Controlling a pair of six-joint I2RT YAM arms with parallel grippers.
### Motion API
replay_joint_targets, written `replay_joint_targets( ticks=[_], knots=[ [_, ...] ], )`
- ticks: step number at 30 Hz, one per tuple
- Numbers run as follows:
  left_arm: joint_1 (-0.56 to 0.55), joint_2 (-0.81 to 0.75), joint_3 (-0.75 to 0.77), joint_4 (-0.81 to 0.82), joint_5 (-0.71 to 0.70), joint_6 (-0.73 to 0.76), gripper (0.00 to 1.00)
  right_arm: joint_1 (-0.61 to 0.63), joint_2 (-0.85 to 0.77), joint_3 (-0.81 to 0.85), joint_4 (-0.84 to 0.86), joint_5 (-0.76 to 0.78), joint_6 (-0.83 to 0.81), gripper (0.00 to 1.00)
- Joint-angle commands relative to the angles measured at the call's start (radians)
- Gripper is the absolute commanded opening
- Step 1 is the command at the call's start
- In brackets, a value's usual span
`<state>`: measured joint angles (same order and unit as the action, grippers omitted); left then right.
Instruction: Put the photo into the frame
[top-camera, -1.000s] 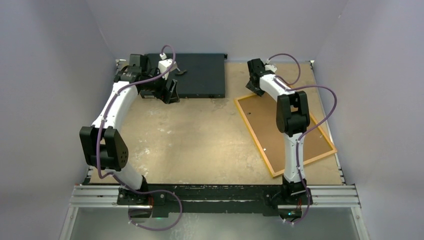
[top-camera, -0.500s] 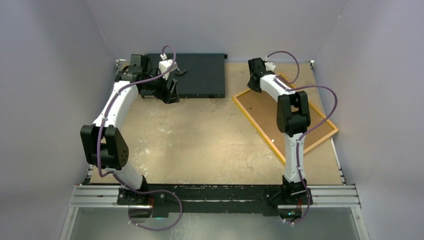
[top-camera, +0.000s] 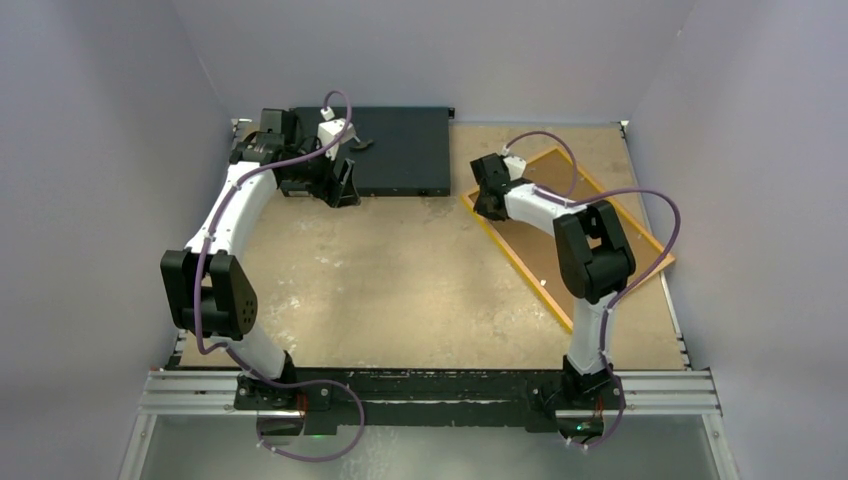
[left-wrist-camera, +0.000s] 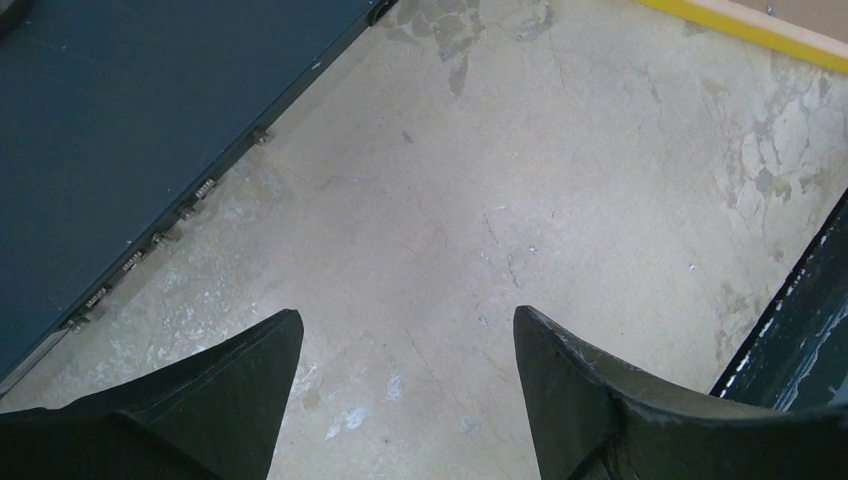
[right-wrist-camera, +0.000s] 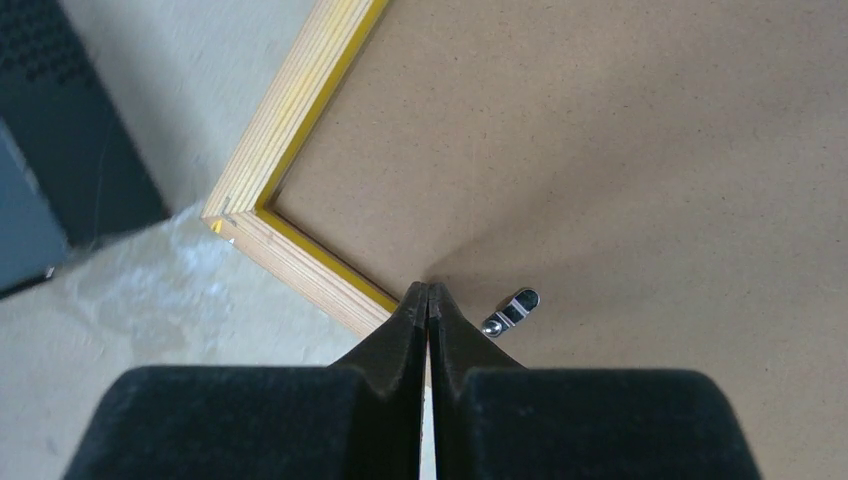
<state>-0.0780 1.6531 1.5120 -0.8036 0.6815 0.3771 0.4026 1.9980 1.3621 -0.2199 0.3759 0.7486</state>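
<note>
The frame (top-camera: 518, 264) lies flat on the right of the table, its yellow-orange border around a brown backing board (top-camera: 525, 240). The photo is not in view. My right gripper (top-camera: 487, 205) is shut, its tips (right-wrist-camera: 428, 290) resting on the backing board (right-wrist-camera: 620, 150) just inside the frame's border (right-wrist-camera: 300, 110) near its far-left corner. A small metal turn clip (right-wrist-camera: 510, 310) lies beside the tips. My left gripper (top-camera: 345, 190) is open and empty (left-wrist-camera: 408, 330) over bare table beside the black box.
A flat black box (top-camera: 400, 150) lies at the back, also in the left wrist view (left-wrist-camera: 130, 120) and the right wrist view (right-wrist-camera: 60, 130). The frame's border shows at the top right of the left wrist view (left-wrist-camera: 740, 25). Grey walls enclose the table.
My right gripper has moved left and nearer. The frame has turned with it: its near end swung right and its far corner came out from behind the arm. The left arm has not moved.
</note>
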Motion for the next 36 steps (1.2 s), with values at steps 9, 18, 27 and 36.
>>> replay_joint_targets(
  ticks=[9, 18, 27, 36],
  knots=[
    [0.007, -0.013, 0.028, -0.025, 0.039, 0.014, 0.75, 0.074, -0.051, -0.183, -0.024, -0.12, -0.001, 0.03],
    [0.006, -0.002, 0.012, -0.028, 0.055, 0.017, 0.75, 0.221, -0.146, -0.342, -0.002, -0.157, 0.009, 0.02],
    [-0.014, 0.047, -0.038, -0.022, 0.07, 0.013, 0.77, 0.401, -0.175, -0.324, -0.047, -0.193, 0.033, 0.05],
    [-0.148, 0.153, -0.185, 0.069, 0.044, 0.019, 0.78, 0.415, -0.293, -0.334, -0.122, -0.208, 0.009, 0.1]
  ],
)
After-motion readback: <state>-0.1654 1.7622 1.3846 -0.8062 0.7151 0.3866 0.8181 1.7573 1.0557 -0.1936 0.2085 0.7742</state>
